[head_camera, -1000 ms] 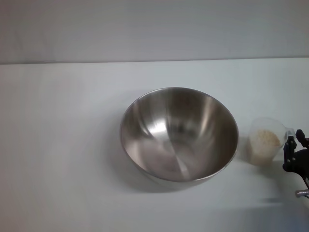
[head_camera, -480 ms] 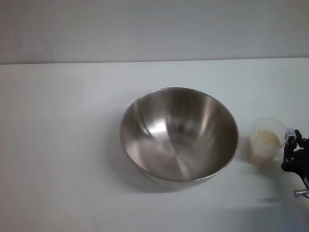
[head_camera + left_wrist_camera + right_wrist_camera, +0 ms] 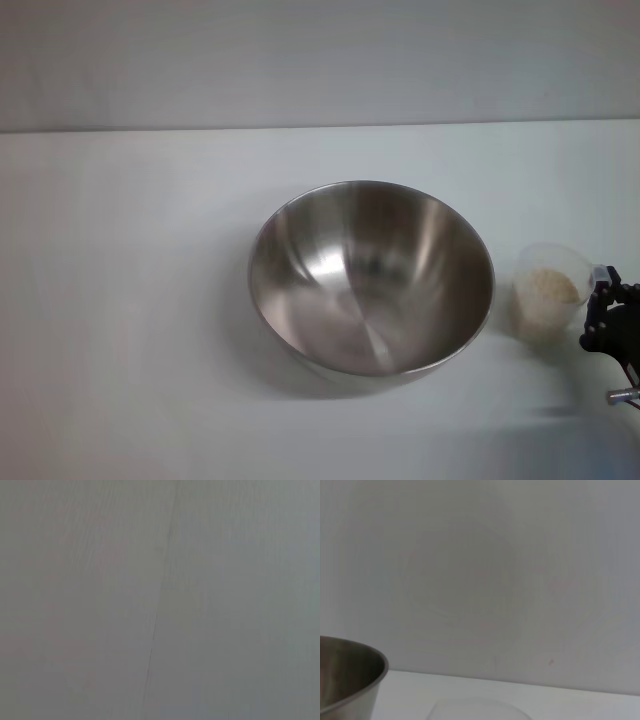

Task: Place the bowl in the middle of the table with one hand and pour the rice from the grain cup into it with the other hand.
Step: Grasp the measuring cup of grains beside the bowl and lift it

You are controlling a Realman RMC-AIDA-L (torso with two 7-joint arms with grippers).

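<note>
The shiny steel bowl (image 3: 371, 277) stands empty in the middle of the white table (image 3: 130, 300). To its right is the small clear grain cup (image 3: 551, 292), holding a heap of pale rice (image 3: 551, 286). My right gripper (image 3: 607, 302) is at the right edge of the head view, shut on the tab at the cup's right rim. In the right wrist view the bowl's wall (image 3: 345, 680) shows at one side and the cup's faint rim (image 3: 475, 710) is close by. My left gripper is out of view, and its wrist view shows only a plain grey surface.
A pale wall (image 3: 320, 60) rises behind the table's far edge. Bare white tabletop lies left of the bowl and in front of it.
The right gripper has shifted slightly to the left, and the grain cup has stayed in place. The bowl has not moved.
</note>
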